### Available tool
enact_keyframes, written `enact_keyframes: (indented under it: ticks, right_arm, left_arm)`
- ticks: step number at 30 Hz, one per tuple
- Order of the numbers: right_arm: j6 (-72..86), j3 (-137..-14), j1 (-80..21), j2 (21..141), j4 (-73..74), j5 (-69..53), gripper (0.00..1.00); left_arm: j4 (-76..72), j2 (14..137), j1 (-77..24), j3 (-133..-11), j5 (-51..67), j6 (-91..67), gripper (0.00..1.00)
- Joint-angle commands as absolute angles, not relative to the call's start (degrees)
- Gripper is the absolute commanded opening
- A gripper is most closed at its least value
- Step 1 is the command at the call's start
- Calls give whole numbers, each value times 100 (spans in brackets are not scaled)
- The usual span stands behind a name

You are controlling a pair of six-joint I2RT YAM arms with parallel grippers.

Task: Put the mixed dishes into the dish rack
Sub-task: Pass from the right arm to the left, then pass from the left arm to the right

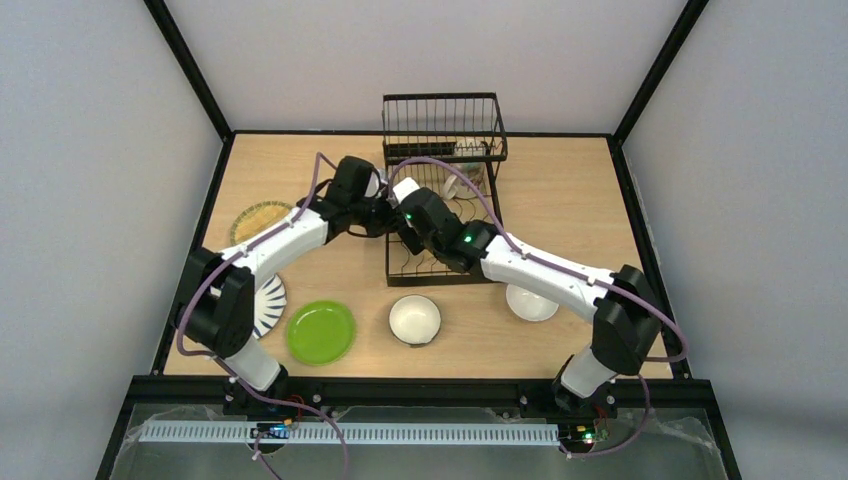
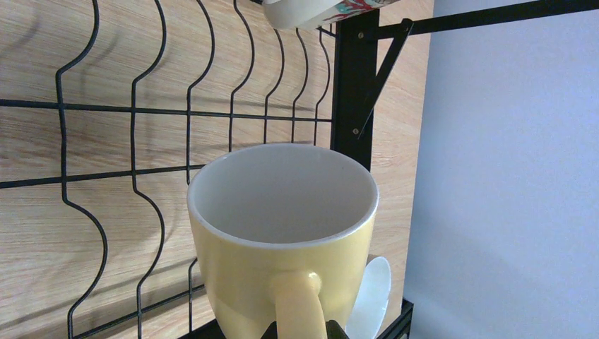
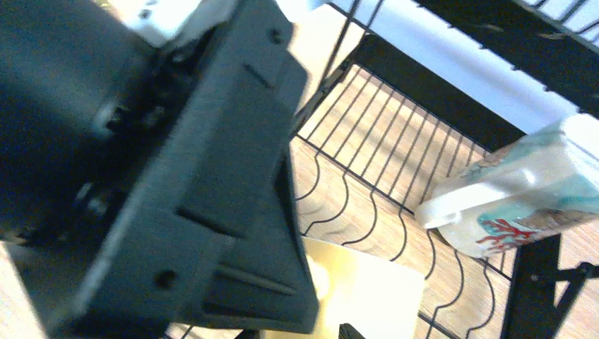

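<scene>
- Works over the table (image 1: 570, 190), with the unloaded dishes lying well behind both sets of fingers, probably so that nothing crowds the loading spot.
- Has the dish rack (image 1: 441, 122) directly beneath the fingers, its slotted base under them and its tall basket beyond (a patterned white mug (image 3: 523, 194) already lies on its side there, just ahead of the right fingers).
- Leaves the lime green plate (image 1: 321, 331), the tan woven-look plate (image 1: 260, 218) and the black-striped white plate (image 1: 270, 305) flat on the wood, well back from the left fingers and not yet loaded.
- Leaves the first bowl (image 1: 415, 319) behind and between the two sets of fingers, and the second bowl (image 1: 530, 302) behind the right fingers, half hidden under that arm.
- Carries the pale yellow mug (image 2: 282, 212) right at the left fingers, its mouth turned back toward the wrist and its bottom toward the rack's wires, likely tilted that way for setting down on the base. Cannot tell whether it already rests on the wires.
- Pinches the mug's handle in the left fingers (image 2: 301, 330), drawn in narrow around it, which leaves the mug's body free to meet the rack.
- Has the right fingers (image 1: 402, 196) just beside the left ones, over the same mug, perhaps to steady it. They stand more than half open. Cannot tell whether they touch anything, with only a sliver of them in the right wrist view.
</scene>
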State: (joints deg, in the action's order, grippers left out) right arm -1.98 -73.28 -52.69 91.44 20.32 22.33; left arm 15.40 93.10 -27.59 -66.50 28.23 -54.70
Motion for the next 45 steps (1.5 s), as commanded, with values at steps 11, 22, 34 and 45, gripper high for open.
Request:
enact_keyframes:
  ticks: [11,22,34,45]
  right_arm:
    - [562,-7170,-5200,8500,1786,3100,66]
    - [2201,-7126,-5180,8033,2399,3572,66]
    - [5078,-6598,-4393,7194,2123,1710,53]
    - [6672,-5050,-3531,6868,392,-808,68]
  left_arm:
    - [1427,8881,-2870,-6354,2645,-5854,2]
    - [166,8465,-2883,-5802,1803,-6837,2]
    - [-1974,8051,-3138,-4971,661,-8145,2]
    - [-4221,7945,-3379,-3968,20,-9213,2]
